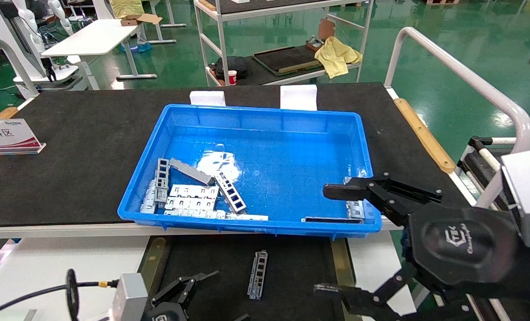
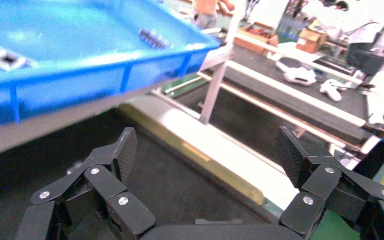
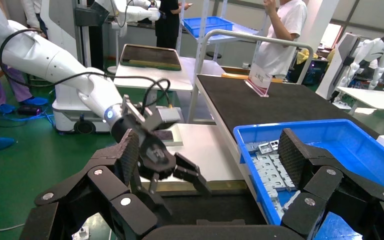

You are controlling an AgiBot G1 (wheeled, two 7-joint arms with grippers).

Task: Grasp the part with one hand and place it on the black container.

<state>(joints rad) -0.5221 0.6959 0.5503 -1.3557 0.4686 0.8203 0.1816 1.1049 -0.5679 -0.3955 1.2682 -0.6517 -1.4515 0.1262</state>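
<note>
One part [image 1: 257, 273], a narrow silver ladder-like strip, lies on the black container [image 1: 207, 261] below the table's front edge. More such parts [image 1: 230, 191] lie in the blue bin [image 1: 265, 116], mostly at its front left. My left gripper [image 1: 229, 294] is open and empty, well above the container's left half, apart from the lying part. In the left wrist view [image 2: 207, 150] it hangs over the container's olive edge strip [image 2: 215, 160]. My right gripper [image 1: 320, 240] is open and empty at the bin's front right corner; in the right wrist view [image 3: 210, 150] nothing sits between its fingers.
Pale flat plates [image 1: 191, 198] lie stacked in the bin's front left. A red-white sign [image 1: 6, 136] stands on the black table mat [image 1: 82, 147] at the left. A white railing [image 1: 461, 71] runs along the right. Two white blocks [image 1: 298, 96] stand behind the bin.
</note>
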